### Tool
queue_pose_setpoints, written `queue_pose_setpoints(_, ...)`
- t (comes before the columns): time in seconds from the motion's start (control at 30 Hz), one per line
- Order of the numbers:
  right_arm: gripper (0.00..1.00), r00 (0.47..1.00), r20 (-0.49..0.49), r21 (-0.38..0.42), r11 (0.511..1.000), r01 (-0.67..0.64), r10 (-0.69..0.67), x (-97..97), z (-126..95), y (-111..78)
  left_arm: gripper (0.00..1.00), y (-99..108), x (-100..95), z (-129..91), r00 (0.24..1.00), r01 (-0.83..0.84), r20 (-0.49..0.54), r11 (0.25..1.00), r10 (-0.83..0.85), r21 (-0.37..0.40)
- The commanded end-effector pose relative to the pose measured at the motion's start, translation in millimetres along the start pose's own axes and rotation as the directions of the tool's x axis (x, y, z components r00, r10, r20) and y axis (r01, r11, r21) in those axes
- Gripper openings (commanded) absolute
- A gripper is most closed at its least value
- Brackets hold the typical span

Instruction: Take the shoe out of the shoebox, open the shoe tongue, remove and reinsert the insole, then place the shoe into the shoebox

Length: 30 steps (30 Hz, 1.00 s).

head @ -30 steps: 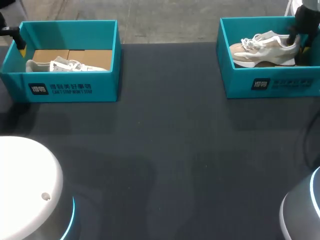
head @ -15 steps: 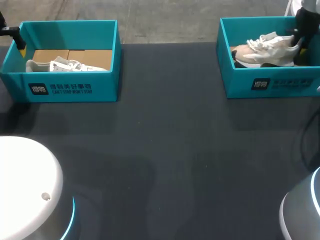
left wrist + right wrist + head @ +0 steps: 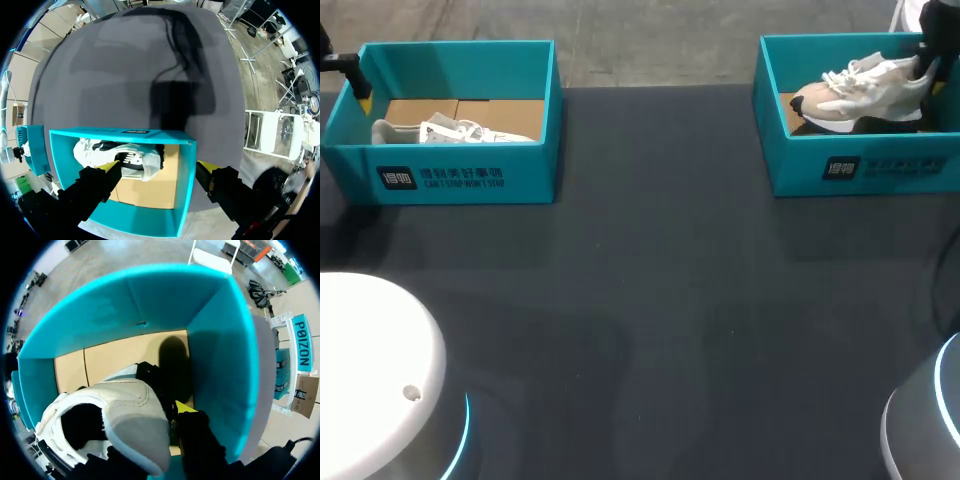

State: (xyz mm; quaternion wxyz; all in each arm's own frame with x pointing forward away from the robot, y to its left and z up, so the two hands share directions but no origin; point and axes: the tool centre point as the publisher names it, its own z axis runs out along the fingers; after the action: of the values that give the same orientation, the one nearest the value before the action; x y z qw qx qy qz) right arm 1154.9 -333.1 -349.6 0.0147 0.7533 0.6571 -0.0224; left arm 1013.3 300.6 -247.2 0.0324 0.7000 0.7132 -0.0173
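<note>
Going slowly, lift shoe point(image 3: 860, 92) straight up out of box point(image 3: 860, 172) at 2 o'clock, right gripper point(image 3: 927, 62) clamped on its heel, left gripper point(image 3: 160, 172) wide open, empty.

Both shoeboxes are coloured teal, floored in cardboard brown and marked in front with a dark label and white print: the left shoebox point(image 3: 535, 150) at ten o'clock on the dark grey table point(image 3: 670, 300), the right shoebox point(image 3: 800, 170) at two o'clock. The white sneaker point(image 3: 450, 132) is accented with black. The beige sneaker point(image 3: 860, 95) is given white laces and a white sole. The left gripper point(image 3: 159, 170) is coloured black, tipped bright yellow.
</note>
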Motion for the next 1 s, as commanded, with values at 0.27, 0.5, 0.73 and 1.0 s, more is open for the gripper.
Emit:
queue_pose_setpoints(0.27,0.0,0.999,0.042,-0.044,0.999,0.029,-0.028,8.1,-60.5,-31.7,1.0,-0.2,0.4,-0.7,1.0,-0.001,-0.003,1.0,0.001,0.0)
queue_pose_setpoints(0.5,0.0,0.999,0.041,-0.071,0.997,0.028,-0.025,9.7,-83.5,-37.8,1.0,-0.2,0.4,-0.7,1.0,-0.001,-0.003,1.0,0.001,0.0)
queue_pose_setpoints(0.73,0.0,0.997,0.07,-0.095,0.995,0.016,-0.009,6.2,-112.3,-40.7,1.0,-0.2,0.4,-0.7,1.0,-0.001,-0.003,1.0,0.001,0.0)
queue_pose_setpoints(1.0,0.0,0.997,0.082,-0.1,0.995,-0.003,0.011,3.8,-140.8,-45.1,1.0,-0.2,0.4,-0.7,1.0,-0.001,-0.003,1.0,0.001,0.0)
